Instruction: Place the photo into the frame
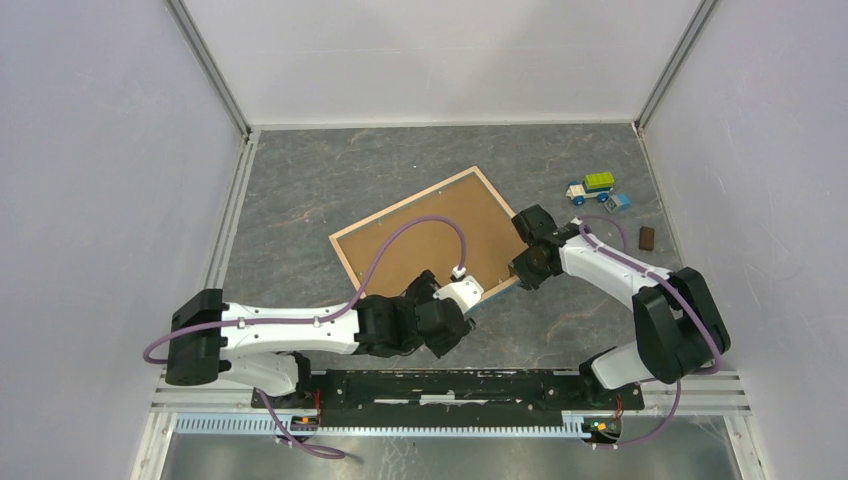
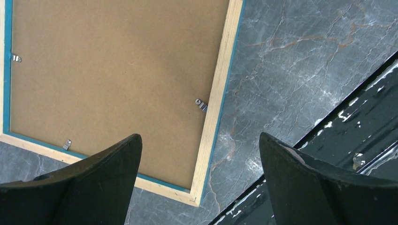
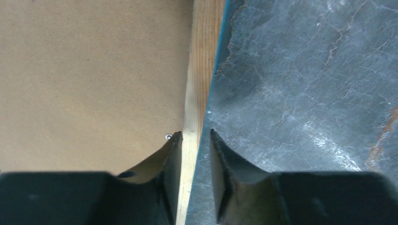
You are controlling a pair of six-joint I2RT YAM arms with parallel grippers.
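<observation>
While flat on grey stone (image 3: 305, 93), the frame (image 3: 199, 70), wooden rim between barely parted right claw (image 3: 195, 136); left claw (image 2: 199, 136) wide.

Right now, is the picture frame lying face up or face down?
Face down. The frame shows its wood back rim, brown backing board and little metal clips on top.

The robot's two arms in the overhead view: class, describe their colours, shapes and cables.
Both arms, left arm and right arm, have white links between bulky black joints. A loose purple cable runs along each. The wrist views show matte black, wedge-shaped fingers tapering to tips.
</observation>
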